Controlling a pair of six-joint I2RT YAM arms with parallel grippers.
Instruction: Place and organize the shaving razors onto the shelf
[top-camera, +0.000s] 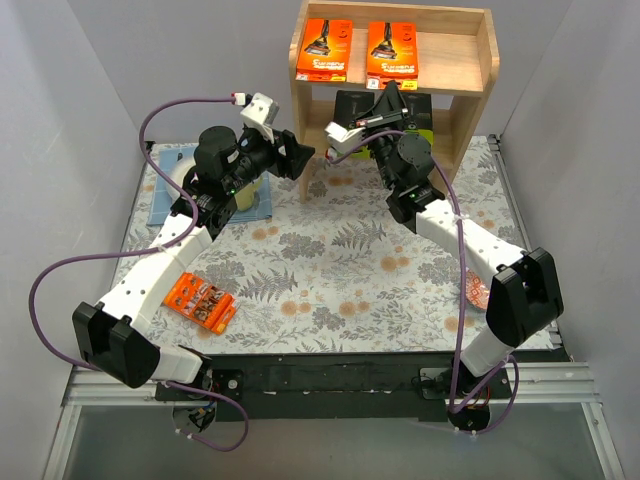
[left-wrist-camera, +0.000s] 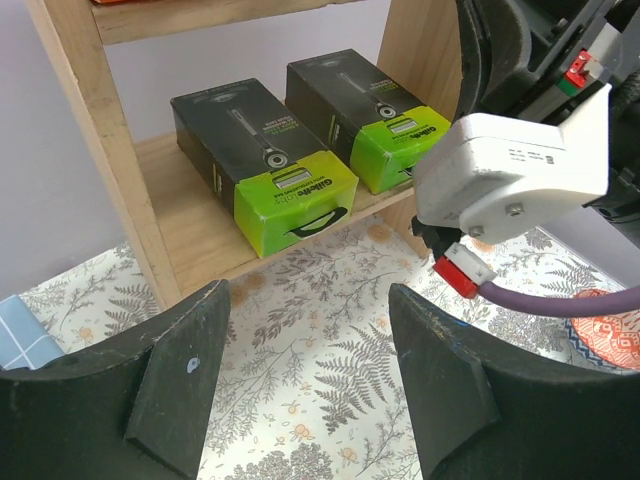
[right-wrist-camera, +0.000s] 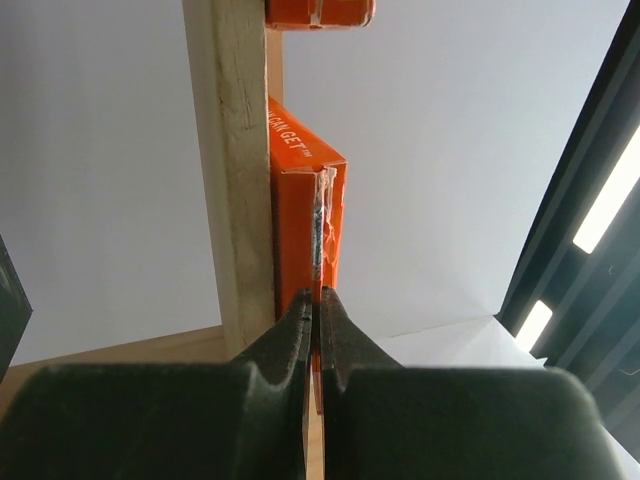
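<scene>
— Up at the shelf (top-camera: 450, 55), seen from overhead, what is your right arm doing?
— My right gripper (top-camera: 388, 92) is at the front of the top tier, on the near edge of the right orange pack (top-camera: 393, 48). The left orange pack (top-camera: 321, 48) lies flat beside it. A third orange pack (top-camera: 200, 303) lies on the table (top-camera: 330, 260) by my left arm, so I judge the job unfinished.
— And the left wrist camera?
— My left gripper (left-wrist-camera: 308, 300) hangs with fingers apart, holding nothing. It faces the green-and-black packs (left-wrist-camera: 290, 170), which sit side by side on the lower tier.
— The right wrist?
— My fingers are pinched together on the right orange pack's thin edge, close against the shelf's wood. That grip suits sliding it square, I think.
</scene>
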